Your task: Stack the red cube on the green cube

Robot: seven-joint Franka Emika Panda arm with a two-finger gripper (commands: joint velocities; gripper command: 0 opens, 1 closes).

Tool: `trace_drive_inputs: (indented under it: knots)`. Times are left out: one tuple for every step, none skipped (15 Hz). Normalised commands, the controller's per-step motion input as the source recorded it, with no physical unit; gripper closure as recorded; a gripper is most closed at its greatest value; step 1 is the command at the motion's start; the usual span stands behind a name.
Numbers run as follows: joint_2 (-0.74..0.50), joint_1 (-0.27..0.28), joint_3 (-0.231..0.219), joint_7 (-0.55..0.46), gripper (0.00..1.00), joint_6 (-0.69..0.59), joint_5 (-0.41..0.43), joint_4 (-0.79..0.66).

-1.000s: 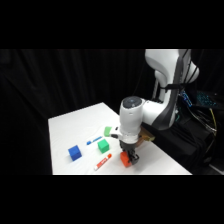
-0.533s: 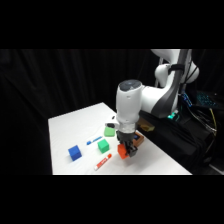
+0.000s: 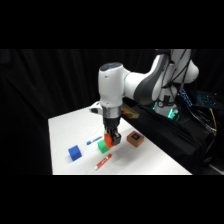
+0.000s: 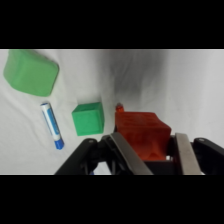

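The white arm is reaching down from the upper right over the white surface, and its claw is gripping the red cube between its two fingers, which are pressing against the cube's opposite sides in the wrist view. In the side view the red cube is hanging in the claw, lifted clear of the surface, just beside and slightly above the green cube, overlapping its right edge from this angle; whether the two are touching cannot be told. The wrist view is showing the green cube sitting on the surface close to the left of the held red cube, with a thin strip of white between them. A blue-and-white marker is lying just left of the green cube, and a larger pale green block with rounded corners is resting farther off toward the upper left of that view. In the side view a blue cube is sitting well to the left of the claw, a red-and-white marker is lying near the front edge just below the green cube, and a brown block with a dark top is standing to the right of the claw.
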Motion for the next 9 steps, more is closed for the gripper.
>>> trace_drive_inputs:
  knots:
    - [-0.04, -0.191, 0.025, -0.26, 0.75, -0.22, -0.018, 0.18]
    - [-0.03, -0.172, 0.029, -0.25, 0.75, -0.21, -0.004, 0.17]
    - [-0.03, -0.151, 0.031, -0.24, 0.75, -0.21, 0.002, 0.16]
    - [-0.02, -0.131, 0.033, -0.22, 0.75, -0.19, 0.003, 0.15]
    - [-0.01, -0.118, 0.033, -0.21, 0.75, -0.18, 0.009, 0.14]
    - [0.00, -0.111, 0.036, -0.21, 0.75, -0.17, 0.023, 0.14]
    - [0.01, -0.103, 0.039, -0.20, 0.75, -0.17, 0.033, 0.13]
    - [0.02, -0.099, 0.037, -0.20, 0.75, -0.15, 0.037, 0.13]
    - [0.04, -0.099, 0.036, -0.19, 0.75, -0.13, 0.049, 0.13]
